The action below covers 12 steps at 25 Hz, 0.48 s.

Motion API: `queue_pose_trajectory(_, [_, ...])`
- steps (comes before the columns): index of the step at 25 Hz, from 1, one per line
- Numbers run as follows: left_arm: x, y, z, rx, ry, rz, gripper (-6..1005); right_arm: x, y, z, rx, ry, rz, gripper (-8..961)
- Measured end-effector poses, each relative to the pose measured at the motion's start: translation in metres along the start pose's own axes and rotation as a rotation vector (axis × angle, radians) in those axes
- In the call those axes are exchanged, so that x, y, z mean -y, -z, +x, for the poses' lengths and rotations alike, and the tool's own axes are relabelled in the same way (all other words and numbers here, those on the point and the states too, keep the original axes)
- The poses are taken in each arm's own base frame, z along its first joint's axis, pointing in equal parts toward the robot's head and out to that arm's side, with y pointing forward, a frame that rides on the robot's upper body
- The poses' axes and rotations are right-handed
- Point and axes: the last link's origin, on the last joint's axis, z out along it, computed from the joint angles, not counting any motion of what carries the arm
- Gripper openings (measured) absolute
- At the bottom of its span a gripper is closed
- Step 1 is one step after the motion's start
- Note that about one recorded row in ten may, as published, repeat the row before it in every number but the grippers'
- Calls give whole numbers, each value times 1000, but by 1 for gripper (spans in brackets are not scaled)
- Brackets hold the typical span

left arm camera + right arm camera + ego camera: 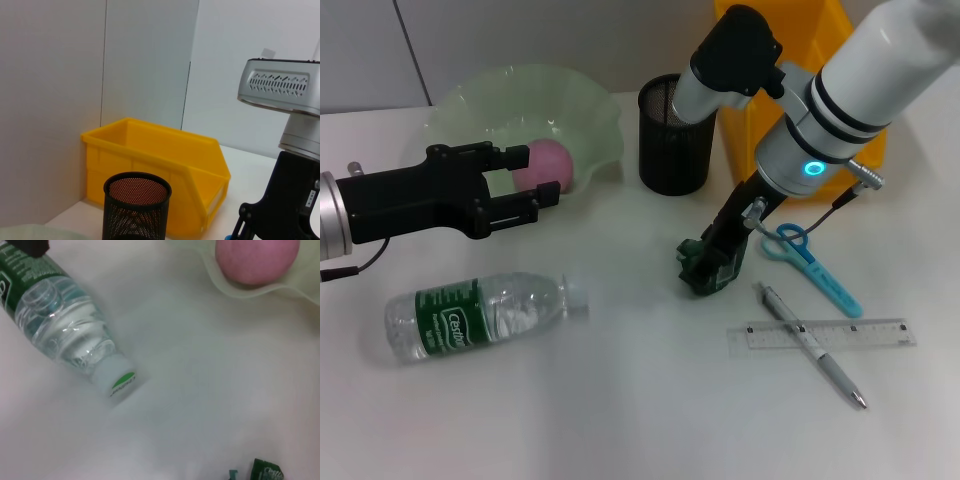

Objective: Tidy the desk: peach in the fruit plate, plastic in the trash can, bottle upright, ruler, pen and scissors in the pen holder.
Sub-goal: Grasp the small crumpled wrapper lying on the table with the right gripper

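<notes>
While the right gripper (712, 268) presses its black fingers down around a crumpled dark-green piece of plastic (705, 268) on the plain white desk (620, 400), the left gripper (525, 185) hangs with its jaws spread wide and empty just before the dusty-pink round peach (552, 165) in the pale-green wavy-rimmed fruit plate (590, 110). Nearer the robot than the left gripper, the clear green-labelled water bottle (475, 315) lies on its side, its long axis across the desk and its white cap toward the right gripper.
</notes>
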Motion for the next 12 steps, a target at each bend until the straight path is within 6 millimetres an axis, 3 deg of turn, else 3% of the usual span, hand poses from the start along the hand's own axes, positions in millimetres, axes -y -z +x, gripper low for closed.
queue_pose_trajectory(12, [1,-2,-1,3,8,4,649,0,1,1,-30,-21,11,622])
